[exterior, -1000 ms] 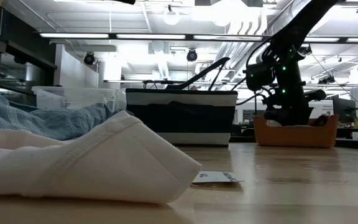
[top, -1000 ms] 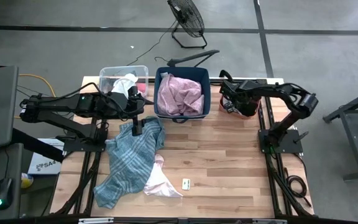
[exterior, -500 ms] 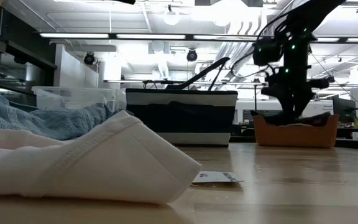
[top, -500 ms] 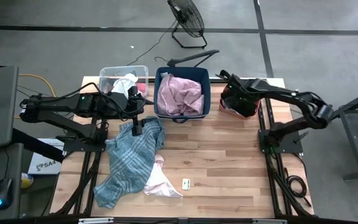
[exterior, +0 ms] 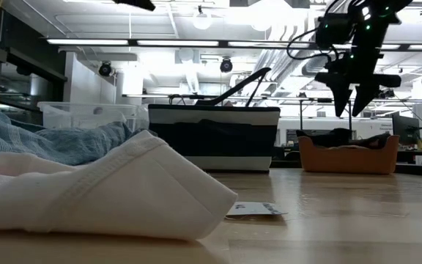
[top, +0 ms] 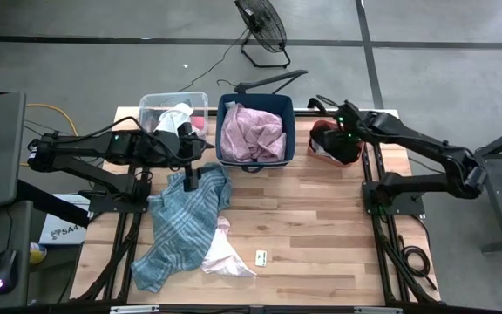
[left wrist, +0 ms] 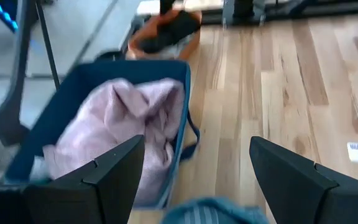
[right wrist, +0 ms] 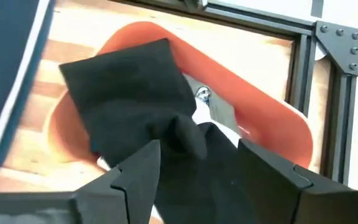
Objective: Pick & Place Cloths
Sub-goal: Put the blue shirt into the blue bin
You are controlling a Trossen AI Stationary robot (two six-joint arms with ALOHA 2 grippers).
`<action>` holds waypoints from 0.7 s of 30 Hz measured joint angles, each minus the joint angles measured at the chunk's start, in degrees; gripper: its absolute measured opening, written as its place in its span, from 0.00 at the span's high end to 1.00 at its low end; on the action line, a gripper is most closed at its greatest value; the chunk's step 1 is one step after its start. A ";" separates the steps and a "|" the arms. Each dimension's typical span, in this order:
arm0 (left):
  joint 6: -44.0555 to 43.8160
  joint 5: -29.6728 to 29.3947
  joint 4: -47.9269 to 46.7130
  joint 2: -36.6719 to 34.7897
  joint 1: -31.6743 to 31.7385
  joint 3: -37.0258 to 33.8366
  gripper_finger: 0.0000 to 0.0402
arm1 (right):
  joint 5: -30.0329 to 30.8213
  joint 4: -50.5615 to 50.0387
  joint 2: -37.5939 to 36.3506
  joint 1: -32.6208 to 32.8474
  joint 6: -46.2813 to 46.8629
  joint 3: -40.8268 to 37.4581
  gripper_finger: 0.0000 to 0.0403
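A dark cloth (right wrist: 129, 99) lies in the orange bin (right wrist: 272, 130) at the table's far right. My right gripper (exterior: 352, 94) hangs open well above it, fingers pointing down, with nothing between them. A teal plaid cloth (top: 179, 222) is spread on the left of the table, and a pale pink-white cloth (top: 225, 255) lies against its near right edge. My left gripper (top: 192, 179) stands open over the plaid cloth's far end (left wrist: 210, 211). A mauve-pink cloth (top: 253, 131) fills the blue bin (top: 231, 103), and a white cloth (top: 177, 116) sits in the clear bin (top: 151, 103). My left gripper stands open over the plaid cloth's far end, fingers well above it. They do not touch the cloth.
A small white paper tag (top: 261, 256) lies on the wood near the front. The three bins stand in a row along the far edge. Bare wood (top: 321, 227) stretches across the table's right half. A fan (top: 264, 30) stands on the floor behind.
My right gripper has opened and risen straight up out of the orange bin, leaving the dark cloth lying in it.
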 joint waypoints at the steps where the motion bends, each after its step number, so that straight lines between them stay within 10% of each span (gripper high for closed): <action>1: -0.83 0.00 -1.27 0.00 0.00 0.00 0.29 | -0.02 -0.23 -0.51 0.59 0.42 0.00 0.49; 21: -25.30 8.96 -19.25 -0.07 -0.02 -16.29 0.29 | 2.14 -0.26 -3.26 20.93 7.23 0.02 0.49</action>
